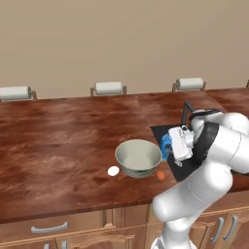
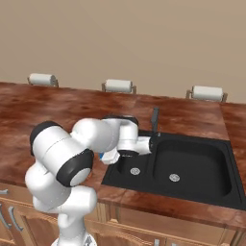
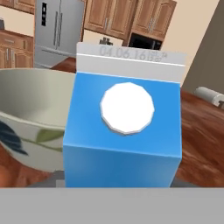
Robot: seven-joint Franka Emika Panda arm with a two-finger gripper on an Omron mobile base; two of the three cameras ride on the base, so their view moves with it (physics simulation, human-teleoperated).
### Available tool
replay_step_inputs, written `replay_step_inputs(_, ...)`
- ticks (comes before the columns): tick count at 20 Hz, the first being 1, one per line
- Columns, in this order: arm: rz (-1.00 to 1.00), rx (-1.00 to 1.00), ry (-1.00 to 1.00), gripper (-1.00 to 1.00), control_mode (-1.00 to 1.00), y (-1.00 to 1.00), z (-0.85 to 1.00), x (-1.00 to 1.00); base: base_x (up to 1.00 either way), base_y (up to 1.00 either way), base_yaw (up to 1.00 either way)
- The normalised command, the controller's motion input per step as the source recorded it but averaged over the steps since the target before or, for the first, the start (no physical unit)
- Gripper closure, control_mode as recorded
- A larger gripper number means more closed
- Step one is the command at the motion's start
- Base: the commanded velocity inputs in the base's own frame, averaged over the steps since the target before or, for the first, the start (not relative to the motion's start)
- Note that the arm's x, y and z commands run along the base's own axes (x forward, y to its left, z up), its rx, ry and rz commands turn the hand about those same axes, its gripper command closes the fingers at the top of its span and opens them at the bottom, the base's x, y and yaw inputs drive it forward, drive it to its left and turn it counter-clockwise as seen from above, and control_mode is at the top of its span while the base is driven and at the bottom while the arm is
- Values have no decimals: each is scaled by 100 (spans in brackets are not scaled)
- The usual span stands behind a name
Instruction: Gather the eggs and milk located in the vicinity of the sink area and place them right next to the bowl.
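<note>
Gripping the milk carton (image 1: 167,146), apparently: gripper (image 1: 170,147) pressed against blue carton at near left edge of sink (image 1: 168,133), jaws partly closed, fingertips themselves hidden, so contact judged from carton sitting flush against the hand. Seen from hand view, carton (image 3: 127,127) close ahead, blue body with round white cap facing camera and pale gable strip with printed date along top. Carton just beside bowl (image 1: 138,156), on bowl's right in left base view; touching or a hair apart, cannot tell. From hand view, bowl (image 3: 30,118) to left of carton, pale with dark leaf pattern on outer wall. From right base view, only a sliver of blue (image 2: 102,155) showing under forearm, gripper (image 2: 111,157) mostly masked by wrist, at left rim of black double sink (image 2: 192,168), thin dark faucet (image 2: 155,120) upright behind it. Orange-brown egg (image 1: 160,175) lying on wooden counter (image 1: 63,136) just beside bowl, front right of it. White egg (image 1: 113,170) on counter just left of bowl's base. Three white paper-towel rolls (image 1: 109,88) ranged along far edge of counter, against beige wall.
</note>
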Motion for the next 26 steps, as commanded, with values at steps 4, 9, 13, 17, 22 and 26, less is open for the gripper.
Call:
replay_step_inputs(4,0,0,0,100,-100,4,-20,0,0,0,0)
replay_step_inputs(9,0,0,0,100,-100,1,-22,0,0,0,0)
replay_step_inputs(13,0,0,0,100,-100,4,-21,0,0,0,0)
replay_step_inputs(17,0,0,0,100,-100,10,-21,0,0,0,0)
replay_step_inputs(22,0,0,0,100,-100,10,-23,0,0,0,0)
replay_step_inputs(26,0,0,0,100,-100,4,-22,0,0,0,0)
